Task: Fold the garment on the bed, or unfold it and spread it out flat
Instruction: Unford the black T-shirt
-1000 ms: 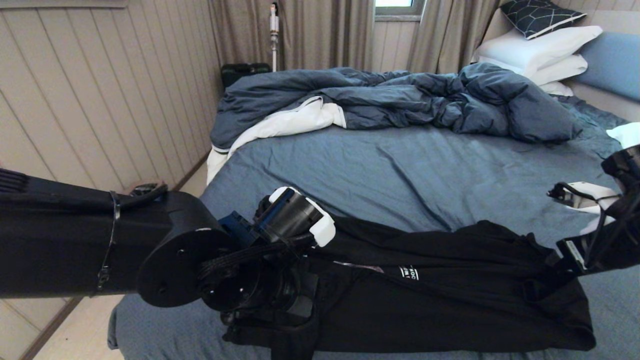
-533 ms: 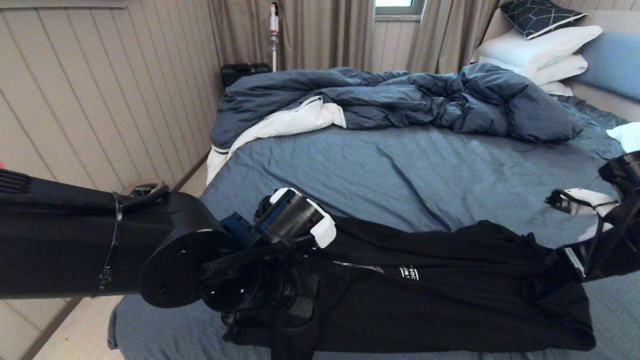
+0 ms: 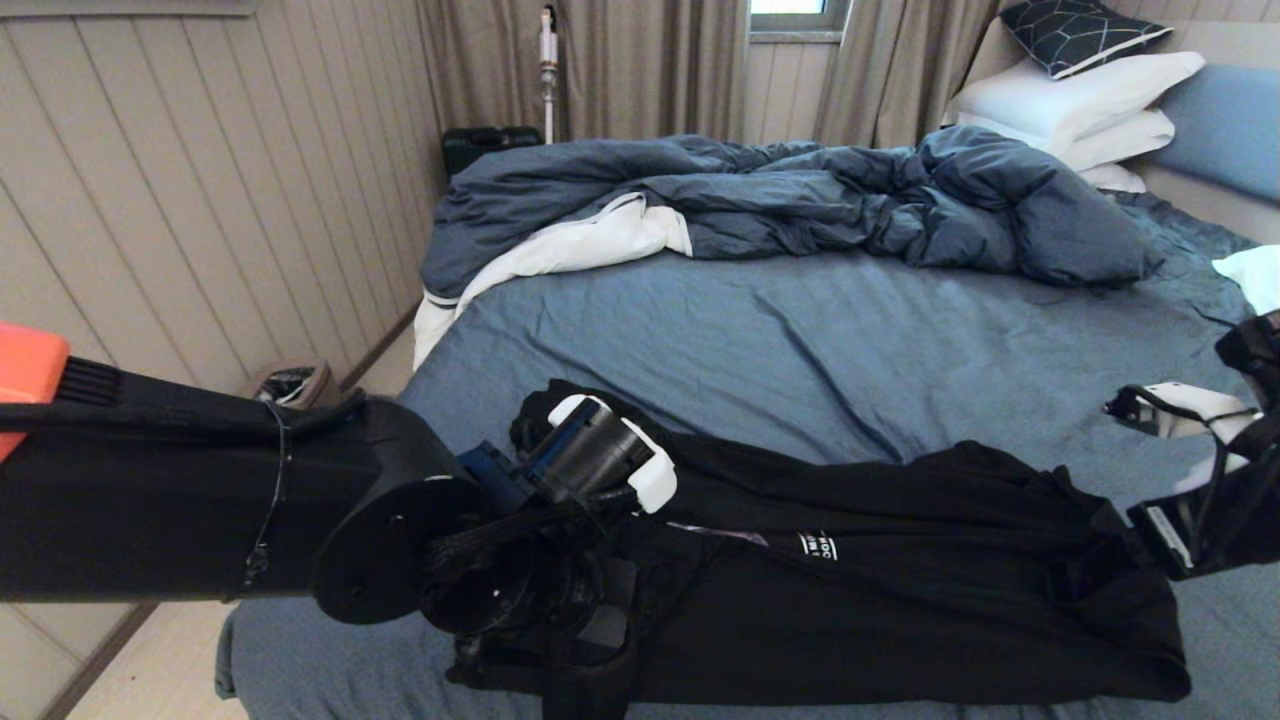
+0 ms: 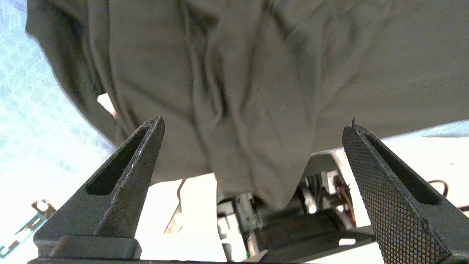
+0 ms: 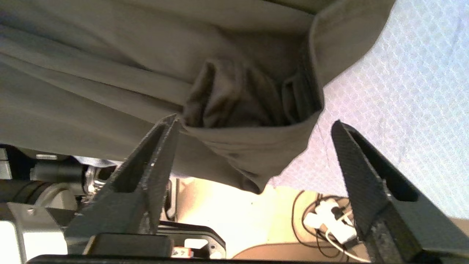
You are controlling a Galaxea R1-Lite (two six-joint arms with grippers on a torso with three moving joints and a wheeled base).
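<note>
Black cloth, the garment [image 3: 900,590], is bunched in a long fold along the near edge of the bed [image 3: 850,350], its small white printed lettering shown. The left gripper [image 4: 253,126] is spread wide over one end, nothing pinched; in the head view it is masked by its own arm. The right gripper [image 5: 253,124] is likewise released at the other end, partly cut off.

My head camera looks down across the bed [image 3: 850,340]; both wrist cameras look close-up at the garment [image 4: 256,73].
</note>
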